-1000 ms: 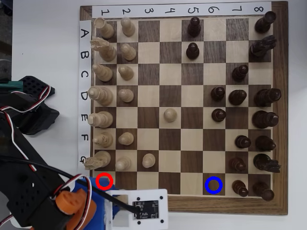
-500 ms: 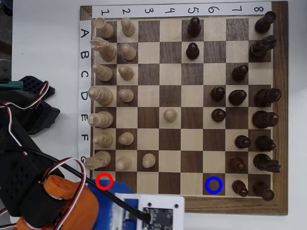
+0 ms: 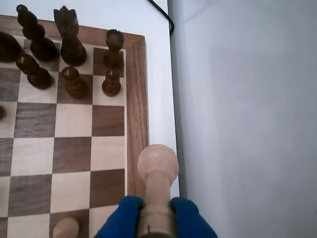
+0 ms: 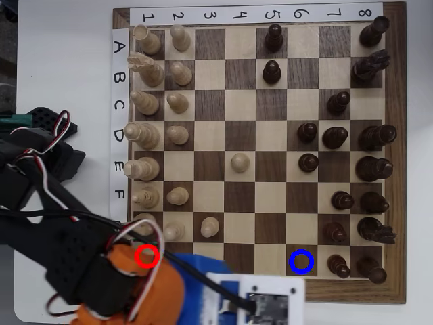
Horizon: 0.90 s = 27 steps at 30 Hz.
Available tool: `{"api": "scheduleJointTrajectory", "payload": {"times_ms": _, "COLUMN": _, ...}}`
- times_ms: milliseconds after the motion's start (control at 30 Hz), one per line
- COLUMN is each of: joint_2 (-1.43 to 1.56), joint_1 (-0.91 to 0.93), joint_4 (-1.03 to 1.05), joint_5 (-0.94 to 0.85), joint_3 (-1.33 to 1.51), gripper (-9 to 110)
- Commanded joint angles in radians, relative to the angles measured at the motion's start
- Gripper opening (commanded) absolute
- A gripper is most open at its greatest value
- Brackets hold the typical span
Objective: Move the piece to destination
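We see the arm [image 4: 61, 237] reaching in from the lower left of the overhead view, black links trailing red and white wires, an orange servo at the wrist, then the blue pincer body carrying a white camera mount. In the wrist view the pincer [image 3: 156, 210] sits at the bottom edge, both blue fingers [image 3: 124, 215] clamped against a pale piece [image 3: 157, 171].
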Motion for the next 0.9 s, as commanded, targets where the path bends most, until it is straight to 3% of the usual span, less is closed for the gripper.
{"api": "scheduleJointTrajectory", "payload": {"times_ms": 0, "joint_2": -0.032, "joint_1": -0.075, "joint_4": -0.127, "joint_5": 0.074, "joint_3": -0.236, "gripper": 0}}
{"api": "scheduleJointTrajectory", "payload": {"times_ms": 300, "joint_2": -0.169, "joint_1": -0.129, "joint_4": -0.117, "joint_5": 0.143, "joint_3": -0.337, "gripper": 0}}
{"api": "scheduleJointTrajectory", "payload": {"times_ms": 867, "joint_2": -0.517, "joint_1": -0.167, "joint_4": 0.138, "joint_5": 0.213, "joint_3": -0.747, "gripper": 0}}
